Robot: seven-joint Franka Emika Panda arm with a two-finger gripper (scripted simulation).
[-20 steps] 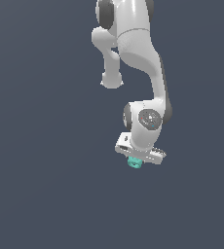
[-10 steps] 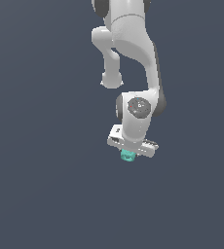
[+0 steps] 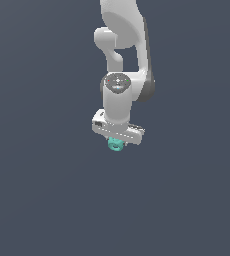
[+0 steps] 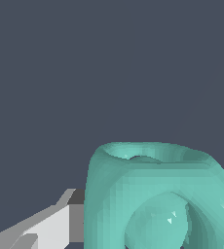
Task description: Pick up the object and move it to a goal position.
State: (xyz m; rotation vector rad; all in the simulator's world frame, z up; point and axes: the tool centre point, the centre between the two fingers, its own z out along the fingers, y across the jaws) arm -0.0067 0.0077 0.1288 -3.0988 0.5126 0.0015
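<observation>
One block [image 3: 115, 144], carried leftward in pincer [image 3: 116, 142]

Simulator render, blank slate-grey void, white arm [image 3: 121, 60]

The background [image 3: 42, 200] is a uniform, flat dark slate grey-blue that fills the exterior view from edge to edge. No seam or horizon divides it, so floor and wall cannot be told apart. The surface carries no texture, pattern or marking. Lighting is even and diffuse: tone is constant across the frame, with only a very faint lightening toward the lower part of the exterior view, too slight to locate a light source. In the wrist view the same backdrop [image 4: 60, 73] occupies the larger part of the picture, in the same slate colour, equally flat and featureless, with no gradient that can be resolved.
</observation>
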